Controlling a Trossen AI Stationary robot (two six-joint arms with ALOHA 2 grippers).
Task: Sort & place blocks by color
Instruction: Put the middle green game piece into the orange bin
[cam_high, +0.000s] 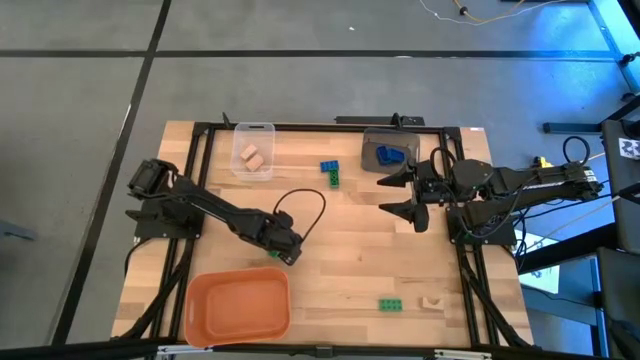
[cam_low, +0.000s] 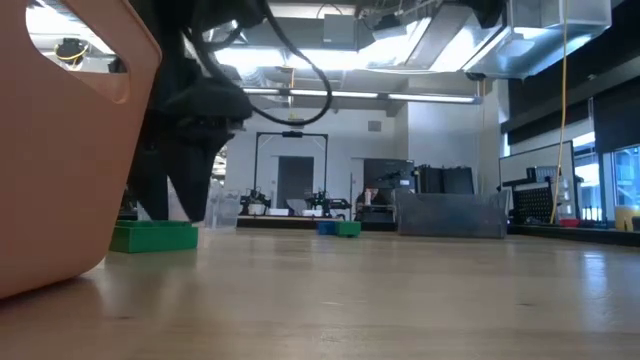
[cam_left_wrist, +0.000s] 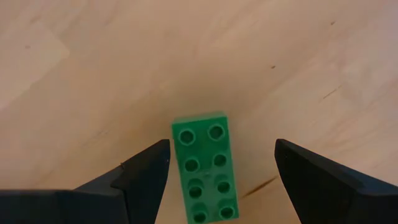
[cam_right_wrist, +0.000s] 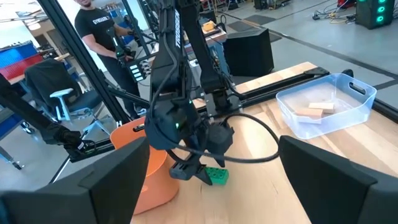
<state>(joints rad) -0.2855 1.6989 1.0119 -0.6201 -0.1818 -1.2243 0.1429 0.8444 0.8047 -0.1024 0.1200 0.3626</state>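
A green studded block (cam_left_wrist: 204, 168) lies flat on the table, studs up, between the fingers of my left gripper (cam_left_wrist: 222, 149), which is open and stands on either side of it without touching. In the high view this gripper (cam_high: 288, 250) is just off the orange bin's far right corner. The low view shows the block (cam_low: 153, 236) on the wood beside the bin. A blue and a green block (cam_high: 330, 171) lie near the far middle. Another green block (cam_high: 390, 304) and a tan block (cam_high: 432, 301) lie near the near edge. My right gripper (cam_high: 405, 192) waits open at the right, above the table.
The orange bin (cam_high: 240, 303) sits at the near left. A clear bin (cam_high: 253, 150) holding tan blocks and a grey bin (cam_high: 390, 150) holding blue blocks stand along the far edge. A black cable loops beside the left arm. A person stands beyond the table in the right wrist view.
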